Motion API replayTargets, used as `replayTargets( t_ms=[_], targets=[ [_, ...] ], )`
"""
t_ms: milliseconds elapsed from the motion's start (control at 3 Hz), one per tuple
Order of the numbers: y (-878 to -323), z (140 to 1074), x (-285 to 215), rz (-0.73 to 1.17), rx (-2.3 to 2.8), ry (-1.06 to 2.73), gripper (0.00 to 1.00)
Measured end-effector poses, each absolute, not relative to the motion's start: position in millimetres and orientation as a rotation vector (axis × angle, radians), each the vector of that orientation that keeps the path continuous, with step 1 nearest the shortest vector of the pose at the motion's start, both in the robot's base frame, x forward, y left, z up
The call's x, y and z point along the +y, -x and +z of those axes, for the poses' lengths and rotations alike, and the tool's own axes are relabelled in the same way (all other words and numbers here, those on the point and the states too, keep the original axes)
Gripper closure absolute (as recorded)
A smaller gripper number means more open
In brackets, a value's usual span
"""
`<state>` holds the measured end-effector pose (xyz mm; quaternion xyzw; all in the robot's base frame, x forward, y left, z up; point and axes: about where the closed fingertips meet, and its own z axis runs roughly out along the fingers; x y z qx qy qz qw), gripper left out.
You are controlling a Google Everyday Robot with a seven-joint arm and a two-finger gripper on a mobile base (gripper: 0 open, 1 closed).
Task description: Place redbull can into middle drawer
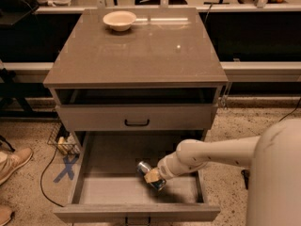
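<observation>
The gripper is opening around the redbull can, leaving it tilted low inside the open middle drawer, below the worktop's front edge and towards its front right corner. The can looks light, thin-walled and slick, so it is best gripped across its mid-body with only modest squeeze. The arm reaches in from the right. A beige bowl sits near the back left corner.

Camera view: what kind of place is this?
Likely an office or lab: desks behind the cabinet, speckled hard floor, a bystander's shoe. The end effector is releasing the redbull can inside the open middle drawer.
</observation>
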<state>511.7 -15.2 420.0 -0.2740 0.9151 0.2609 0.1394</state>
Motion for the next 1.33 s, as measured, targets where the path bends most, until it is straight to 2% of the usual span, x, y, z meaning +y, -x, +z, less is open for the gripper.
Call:
replayTargets(
  t_ms=[333,667,1000,1333],
  targets=[
    [-523,394,-4,0.772,2.642,0.762,0.11],
    [-526,385,-2,0.791,2.637,0.723,0.0],
    [-512,398,-17,0.811,2.633,0.65,0.0],
    [-480,445,-58,0.835,2.596,0.545,0.0]
  ],
)
